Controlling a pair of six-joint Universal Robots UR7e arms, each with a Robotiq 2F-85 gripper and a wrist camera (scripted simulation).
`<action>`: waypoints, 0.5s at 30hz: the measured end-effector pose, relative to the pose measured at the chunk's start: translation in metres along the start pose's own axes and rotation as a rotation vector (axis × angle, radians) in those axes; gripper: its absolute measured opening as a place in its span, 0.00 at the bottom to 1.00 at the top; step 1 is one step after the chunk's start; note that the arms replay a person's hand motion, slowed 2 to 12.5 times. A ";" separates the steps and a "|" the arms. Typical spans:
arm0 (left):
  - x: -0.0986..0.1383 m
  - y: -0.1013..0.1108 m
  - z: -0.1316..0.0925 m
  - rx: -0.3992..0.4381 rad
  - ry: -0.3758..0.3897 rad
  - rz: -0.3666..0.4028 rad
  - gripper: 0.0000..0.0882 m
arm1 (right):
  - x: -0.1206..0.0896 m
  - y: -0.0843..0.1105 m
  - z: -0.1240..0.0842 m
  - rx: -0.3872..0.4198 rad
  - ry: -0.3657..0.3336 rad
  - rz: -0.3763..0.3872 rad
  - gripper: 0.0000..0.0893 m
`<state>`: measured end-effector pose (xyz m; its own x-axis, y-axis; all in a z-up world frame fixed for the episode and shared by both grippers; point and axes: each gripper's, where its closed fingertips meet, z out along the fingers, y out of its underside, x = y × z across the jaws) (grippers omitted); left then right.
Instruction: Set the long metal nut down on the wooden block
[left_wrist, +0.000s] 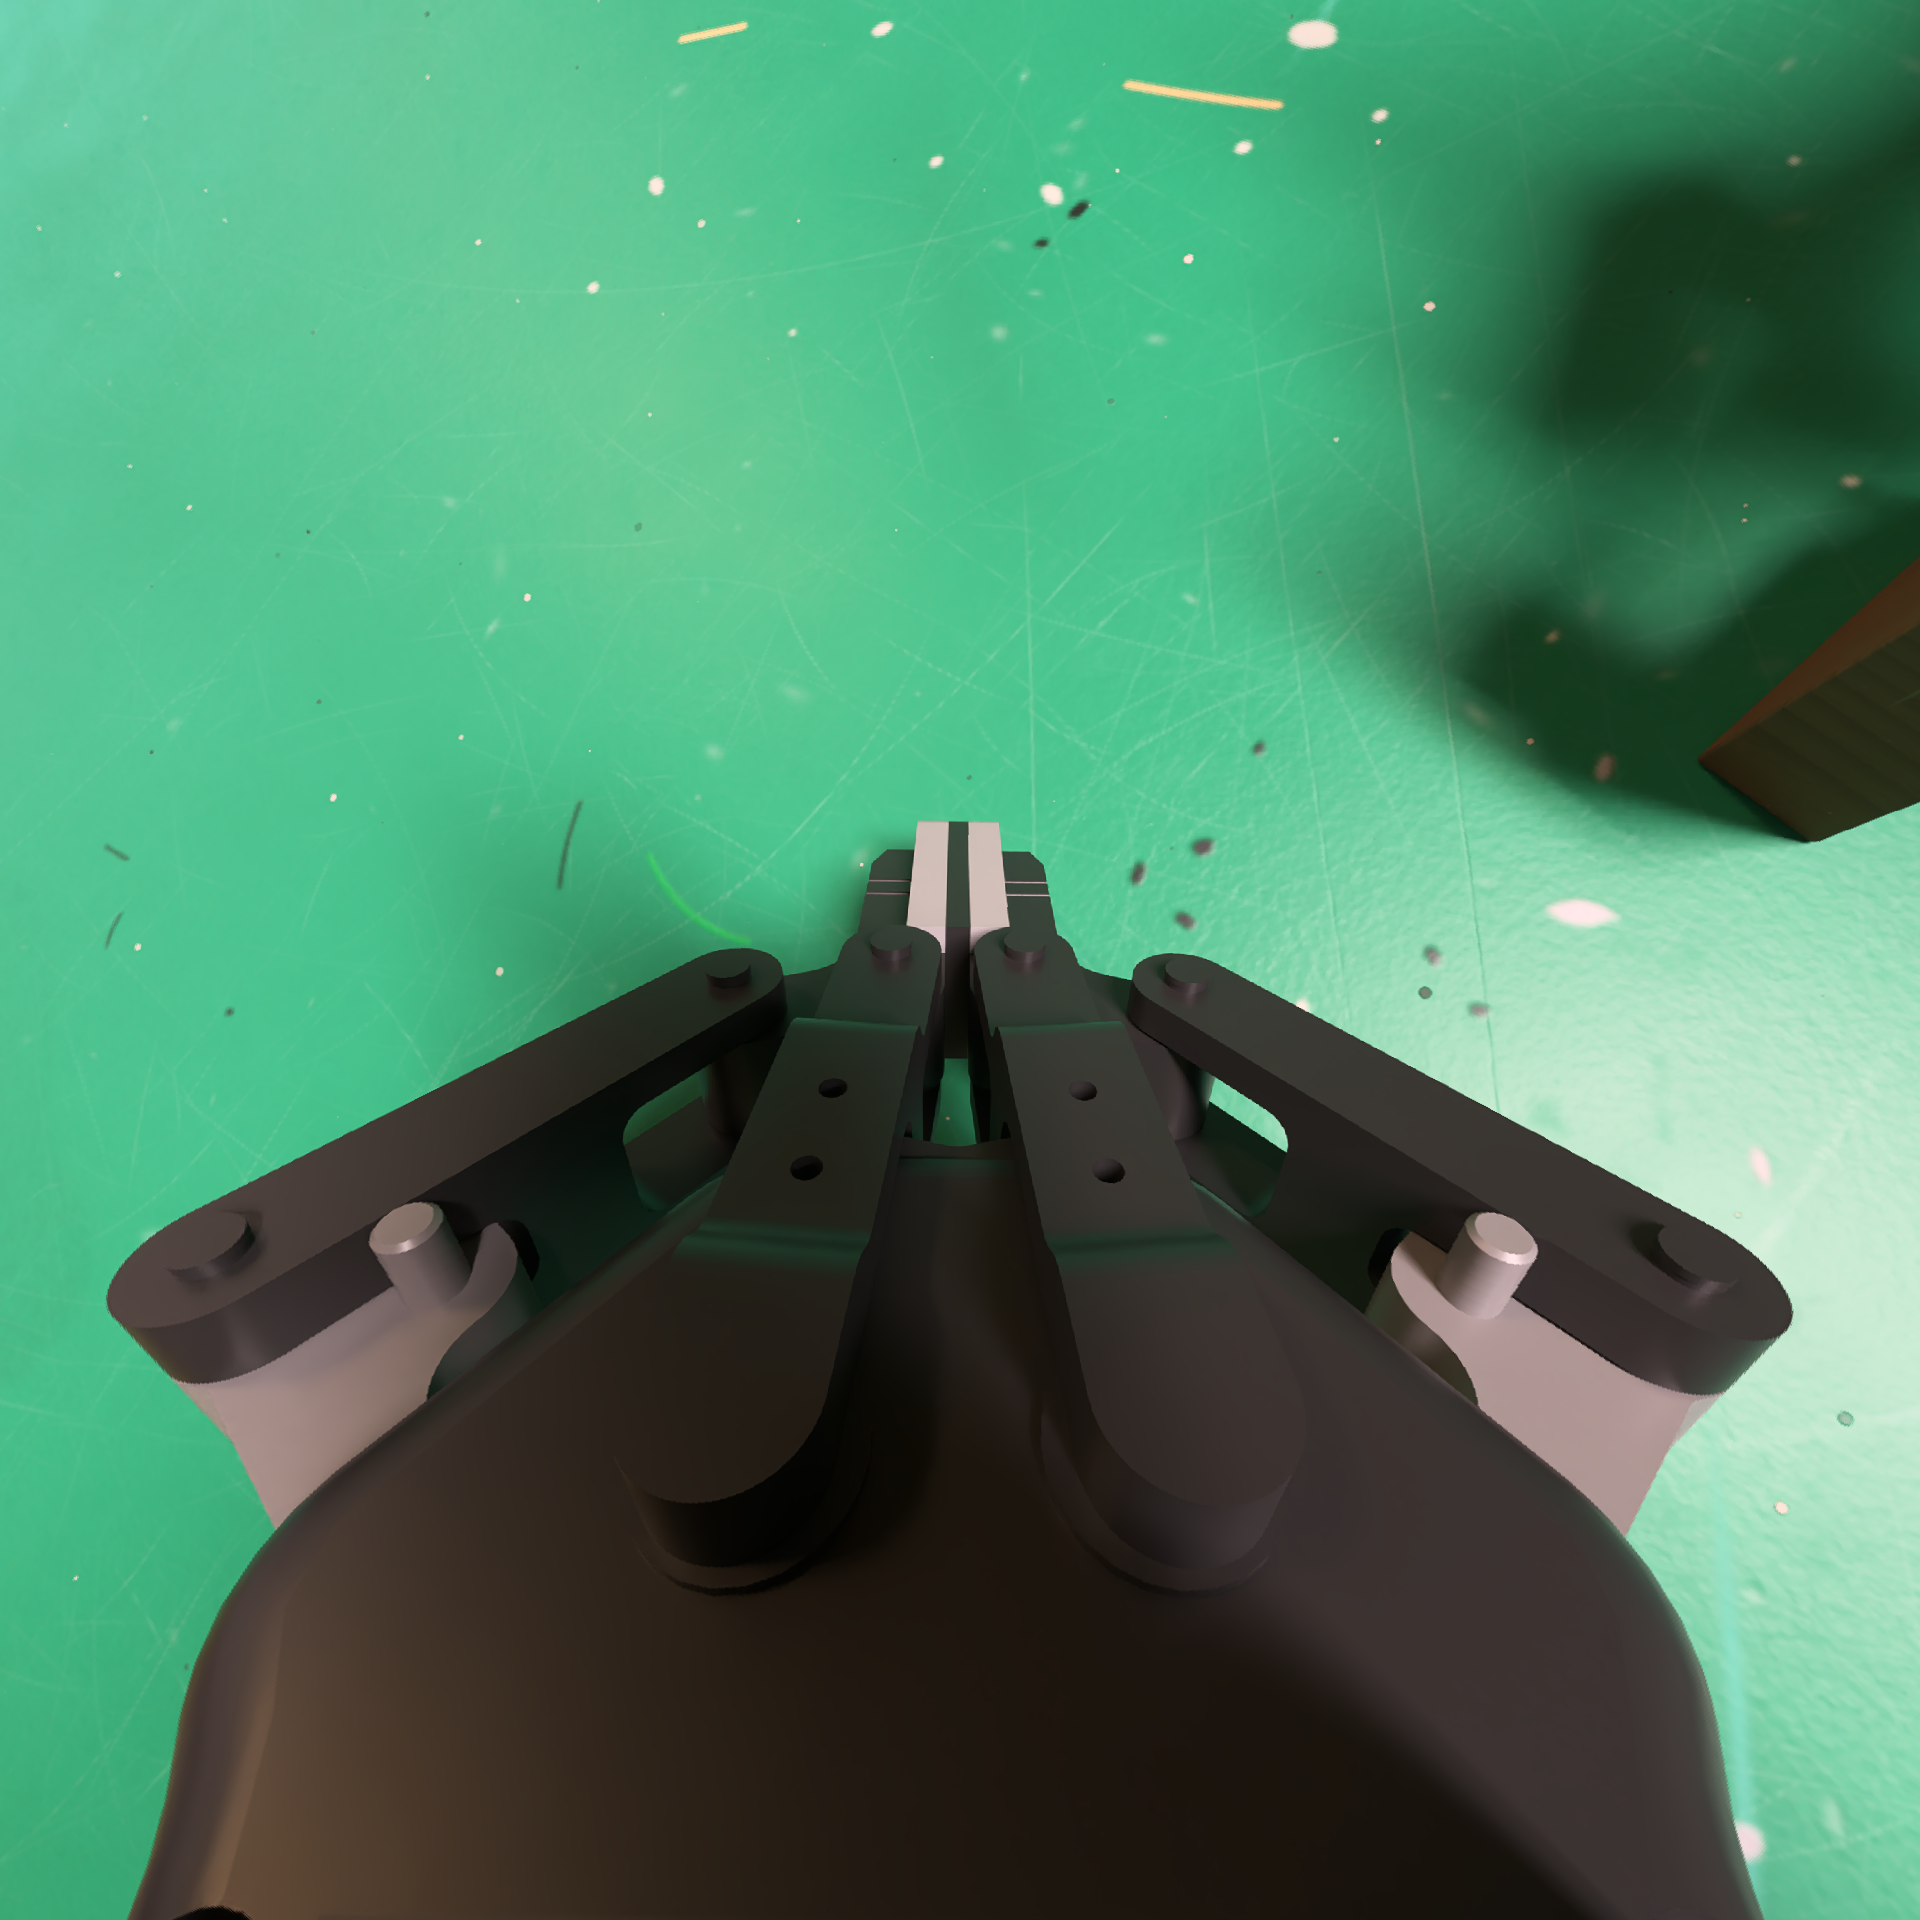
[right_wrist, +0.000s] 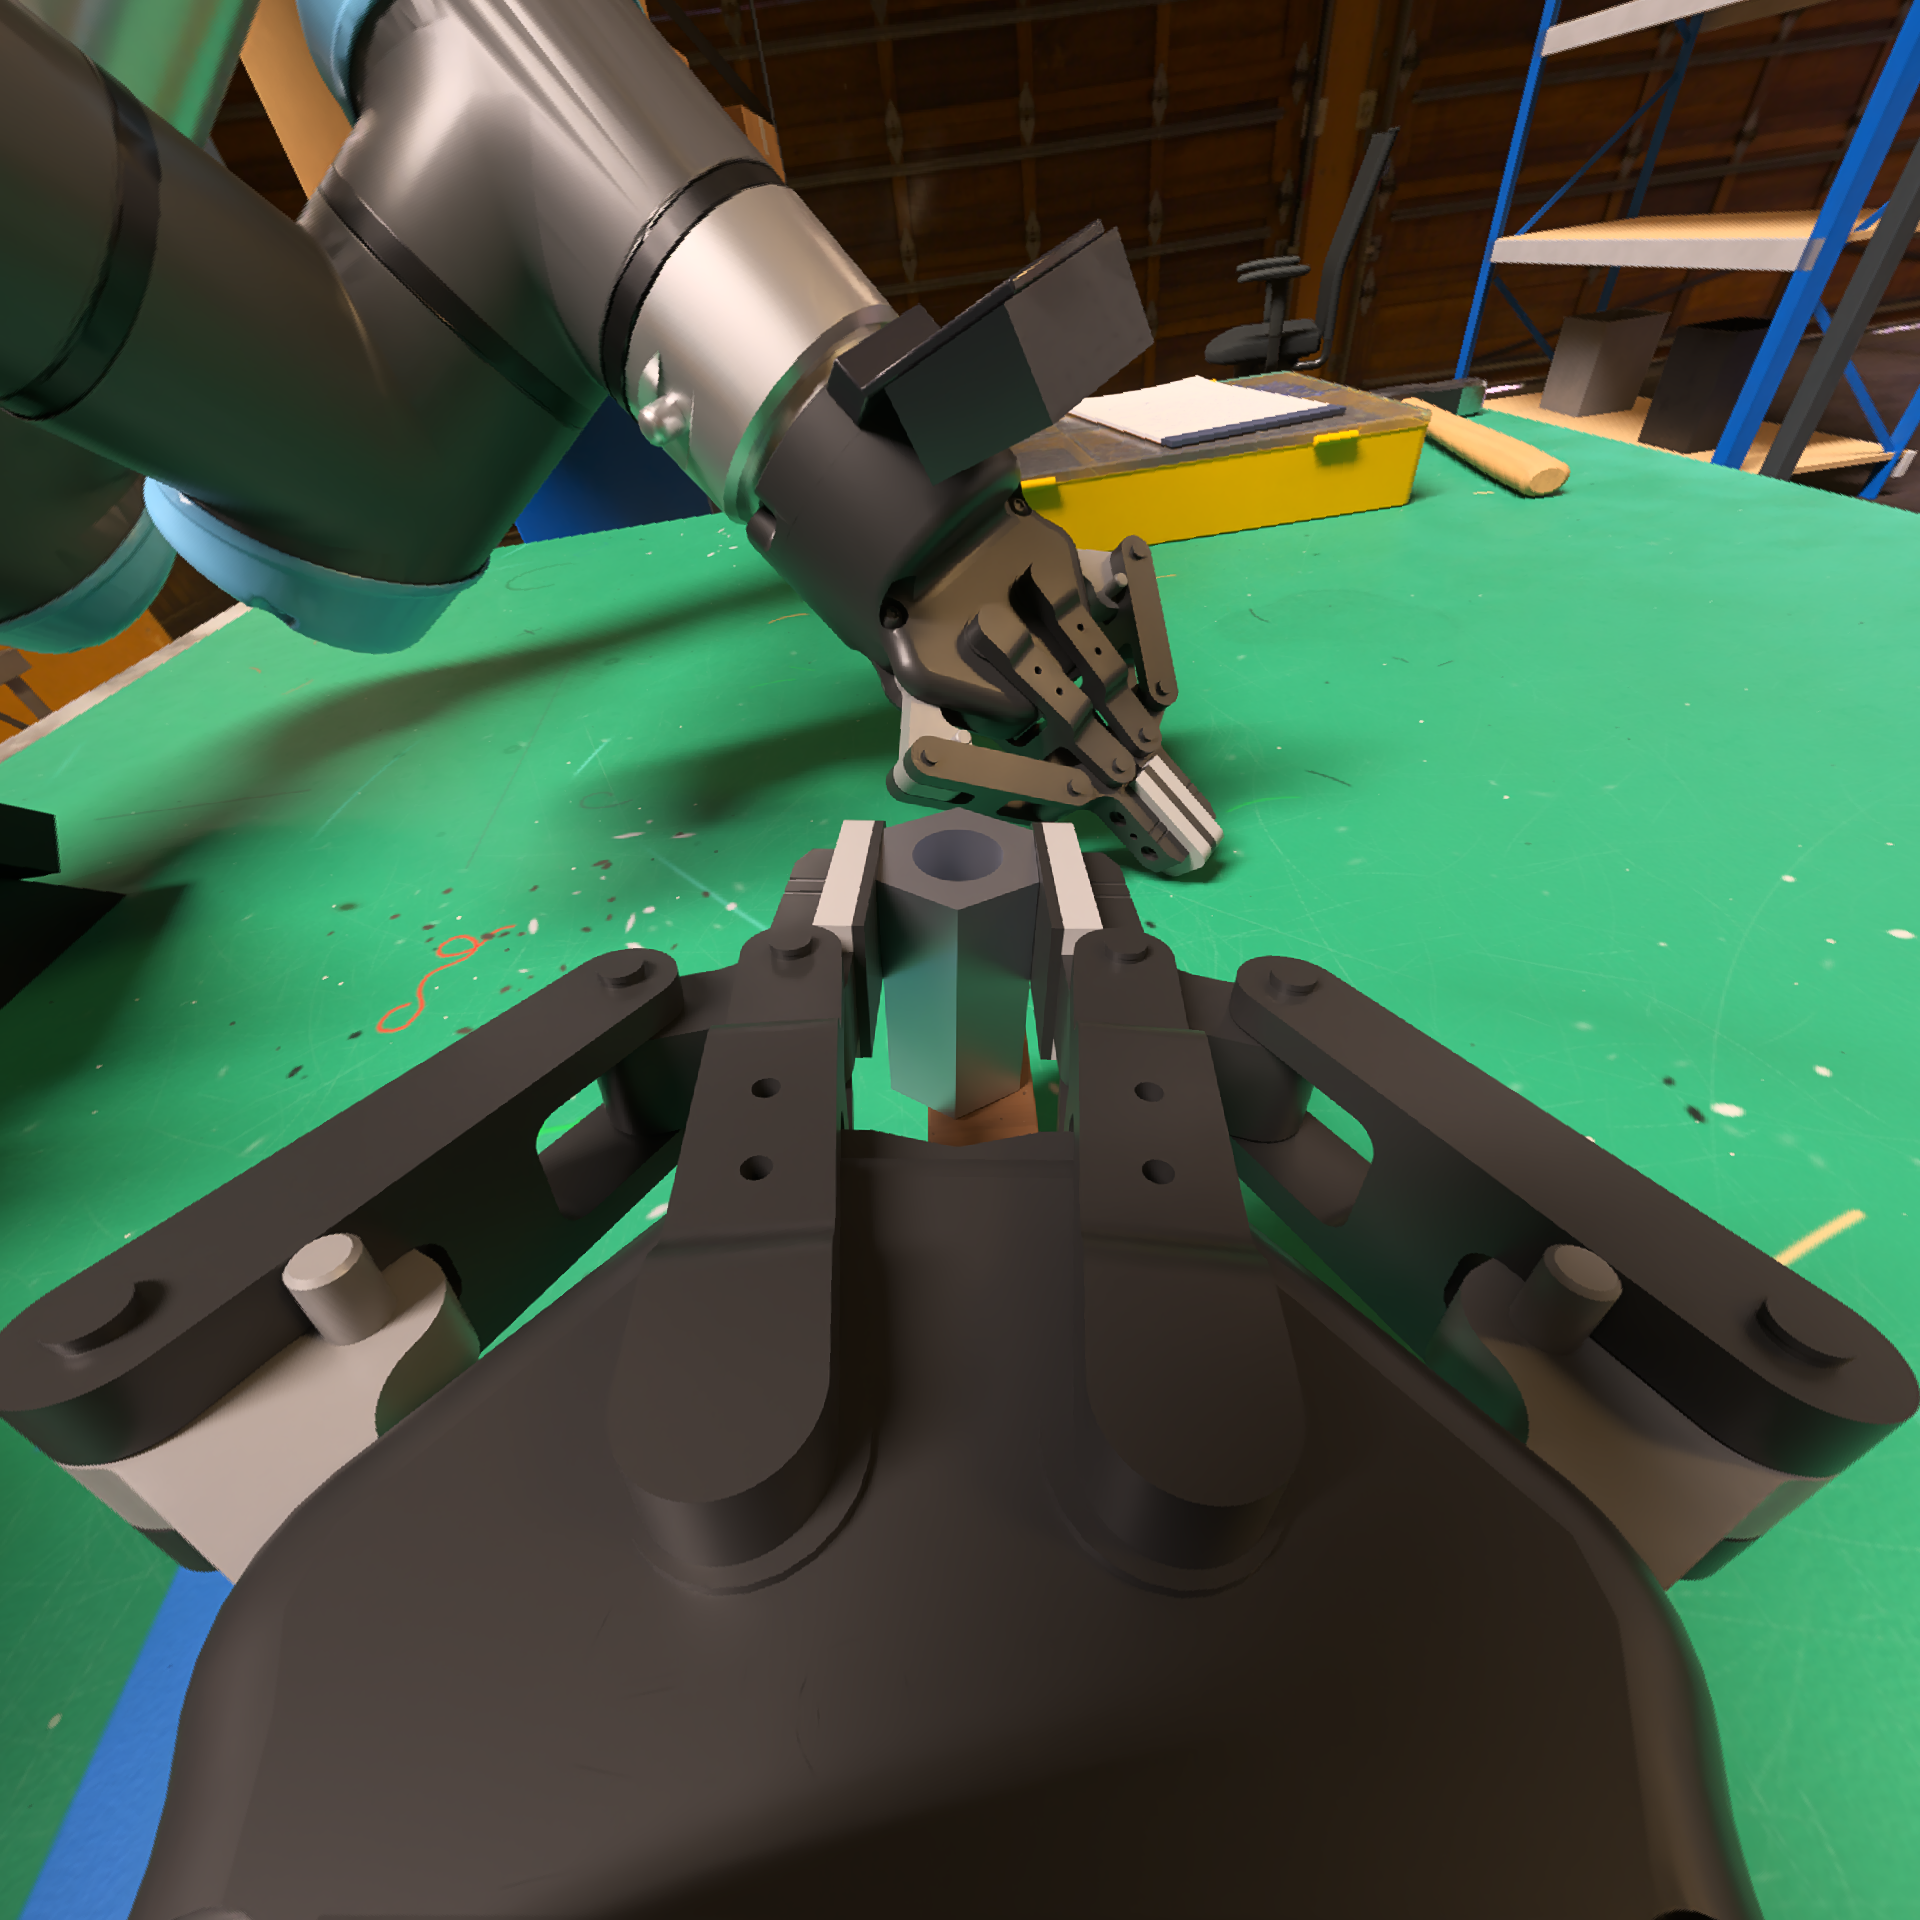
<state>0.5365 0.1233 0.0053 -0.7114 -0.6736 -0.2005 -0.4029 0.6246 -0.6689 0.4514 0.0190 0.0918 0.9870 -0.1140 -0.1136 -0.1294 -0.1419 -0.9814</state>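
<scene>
My right gripper (right_wrist: 958, 868) is shut on the long grey hexagonal metal nut (right_wrist: 954, 977), which stands upright between the pads with its hole facing up. A small patch of the brown wooden block (right_wrist: 977, 1124) shows just under the nut's lower end; whether they touch is hidden. A corner of the wooden block (left_wrist: 1834, 738) also shows at the right edge of the left wrist view. My left gripper (left_wrist: 957, 871) is shut and empty, low over the green mat (left_wrist: 623, 468). It also shows in the right wrist view (right_wrist: 1174, 821), just beyond the nut.
The left arm (right_wrist: 468, 281) reaches across from the upper left. A yellow case (right_wrist: 1226, 473) with a white sheet on it and a wooden handle (right_wrist: 1496, 457) lie at the far table edge. Blue shelving (right_wrist: 1704, 239) stands behind. A dark object (right_wrist: 26, 842) sits at the left edge.
</scene>
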 end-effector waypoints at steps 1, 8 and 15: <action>0.000 0.000 0.000 0.000 0.000 0.000 0.00 | 0.000 0.000 0.000 0.000 0.000 0.000 0.27; 0.000 0.000 0.000 0.000 0.000 0.000 0.00 | 0.000 0.000 0.000 0.000 -0.002 0.002 0.27; 0.000 0.000 0.000 0.000 0.000 0.000 0.00 | 0.000 0.000 0.000 0.000 -0.005 0.006 0.27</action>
<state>0.5365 0.1234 0.0053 -0.7113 -0.6738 -0.2003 -0.4031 0.6244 -0.6690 0.4514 0.0191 0.0917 0.9867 -0.1098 -0.1201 -0.1350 -0.1408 -0.9808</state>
